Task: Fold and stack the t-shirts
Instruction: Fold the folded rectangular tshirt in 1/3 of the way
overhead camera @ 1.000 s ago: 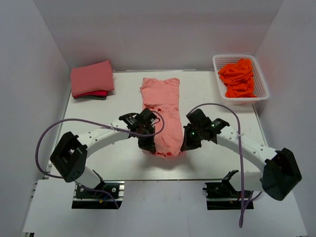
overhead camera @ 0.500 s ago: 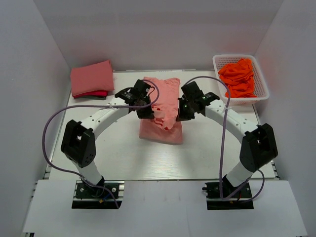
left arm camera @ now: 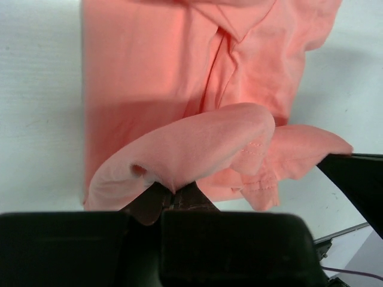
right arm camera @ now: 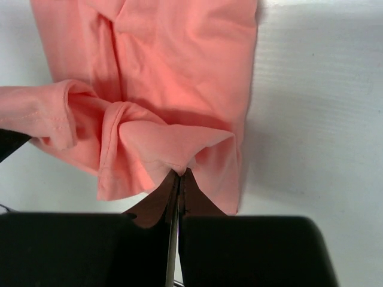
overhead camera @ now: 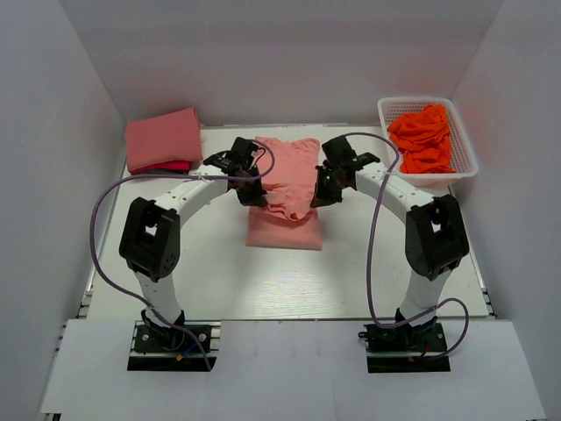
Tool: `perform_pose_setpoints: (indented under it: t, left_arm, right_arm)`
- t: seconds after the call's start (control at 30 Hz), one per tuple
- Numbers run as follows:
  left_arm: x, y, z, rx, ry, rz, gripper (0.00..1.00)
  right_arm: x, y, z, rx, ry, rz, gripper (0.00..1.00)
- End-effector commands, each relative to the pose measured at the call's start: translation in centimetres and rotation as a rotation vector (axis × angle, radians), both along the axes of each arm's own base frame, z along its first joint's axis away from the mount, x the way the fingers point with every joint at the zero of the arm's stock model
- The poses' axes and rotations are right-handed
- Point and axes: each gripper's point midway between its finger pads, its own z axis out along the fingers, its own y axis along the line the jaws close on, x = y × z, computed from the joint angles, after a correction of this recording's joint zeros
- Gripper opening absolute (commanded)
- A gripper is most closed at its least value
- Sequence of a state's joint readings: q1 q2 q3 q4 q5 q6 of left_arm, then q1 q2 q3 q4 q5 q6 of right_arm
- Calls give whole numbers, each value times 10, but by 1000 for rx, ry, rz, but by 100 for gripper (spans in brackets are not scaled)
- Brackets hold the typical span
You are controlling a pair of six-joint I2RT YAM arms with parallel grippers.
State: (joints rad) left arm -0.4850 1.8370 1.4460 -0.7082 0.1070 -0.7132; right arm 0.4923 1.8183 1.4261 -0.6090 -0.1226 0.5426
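Note:
A salmon pink t-shirt (overhead camera: 287, 167) lies lengthwise in the middle of the table, its near half lifted and doubled back over the far half. My left gripper (overhead camera: 253, 198) is shut on the hem's left corner, and the right gripper (overhead camera: 317, 196) is shut on the right corner. In the left wrist view the pinched cloth (left arm camera: 197, 143) bulges above the shut left gripper (left arm camera: 173, 190), over the flat t-shirt (left arm camera: 143, 66). The right wrist view shows the right gripper (right arm camera: 181, 172) pinching a fold of the t-shirt (right arm camera: 179, 54). Three folded t-shirts (overhead camera: 163, 140) are stacked at the back left.
A white basket (overhead camera: 417, 100) at the back right holds crumpled orange garments (overhead camera: 425, 136). White walls close in the table (overhead camera: 368, 254) on three sides. The arms' purple cables loop above the near part of the table.
Both grippers have carried the t-shirt's near hem away from the table's front edge toward the back, folding the shirt over itself. Both arms now stretch far forward.

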Motion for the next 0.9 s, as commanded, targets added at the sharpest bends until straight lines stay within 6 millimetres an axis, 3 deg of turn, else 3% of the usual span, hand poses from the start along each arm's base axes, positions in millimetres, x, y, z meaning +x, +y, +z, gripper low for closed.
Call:
perform_pose_setpoints:
  t: [0.0, 0.1, 0.13, 0.2, 0.23, 0.27, 0.3, 0.33, 0.37, 0.4, 0.43, 0.47, 0.5, 0.53, 0.57, 0.6, 0.63, 0.67, 0.7, 0.73, 0.77, 0.8, 0.87]
  left_arm:
    - [14, -9, 5, -61, -51, -33, 0]
    - [35, -11, 2, -94, -83, -31, 3]
    - [39, -15, -6, -98, -69, -37, 9]
    - [61, -15, 3, -126, -110, -34, 39]
    - [72, -13, 6, -130, -124, -22, 58]
    - [95, -4, 15, -124, -152, -11, 93]
    - [107, 2, 22, -118, -160, 10, 100]
    - [126, 10, 47, -101, -203, 45, 100]
    - [136, 15, 53, -100, -220, 53, 100]
    - [148, 24, 56, -101, -240, 53, 100]
    - [153, 25, 67, -115, -266, 44, 100]
    - [161, 23, 79, -125, -297, 44, 100]
    - [162, 28, 82, -131, -294, 49, 100]
    - [162, 31, 87, -140, -300, 51, 100]
    - [158, 33, 82, -135, -284, 52, 100]
    - [154, 34, 81, -135, -284, 52, 100]
    - [142, 42, 76, -124, -271, 54, 100]
    - [136, 46, 75, -116, -269, 60, 100]
    - [129, 47, 74, -115, -267, 60, 100]
    - [116, 56, 58, -100, -221, 70, 100]
    - [106, 58, 73, -109, -253, 69, 100]
    - [88, 63, 53, -100, -205, 78, 100]
    - [65, 68, 47, -103, -192, 87, 100]
  right_arm:
    - [21, 9, 6, 62, -15, -23, 0]
    - [37, 14, 0, 105, 8, -65, 0]
    - [45, 19, 7, 140, -8, -64, 12]
    - [64, 24, 8, 195, -6, -85, 23]
    - [85, 28, 26, 239, -62, -92, 31]
    - [104, 31, 25, 268, -61, -107, 35]
    - [115, 32, 30, 289, -71, -109, 41]
    - [145, 38, 68, 353, -153, -96, 47]
    - [156, 38, 61, 360, -142, -98, 50]
    - [164, 35, 68, 378, -143, -113, 55]
    - [174, 39, 89, 410, -181, -98, 57]
    - [177, 32, 87, 406, -174, -117, 59]
    - [176, 30, 100, 415, -195, -115, 61]
    - [166, 25, 77, 382, -159, -109, 64]
    - [164, 22, 73, 363, -168, -111, 74]
    - [158, 17, 97, 371, -224, -103, 79]
    - [138, 10, 61, 316, -169, -76, 87]
    - [135, 8, 61, 307, -194, -62, 90]
    - [122, 7, 86, 305, -262, -5, 90]
    - [103, 3, 58, 263, -220, 44, 90]
    - [89, 8, 70, 287, -238, 103, 90]
    - [69, 8, 57, 263, -226, 171, 90]
    - [43, 18, 59, 282, -229, 288, 90]
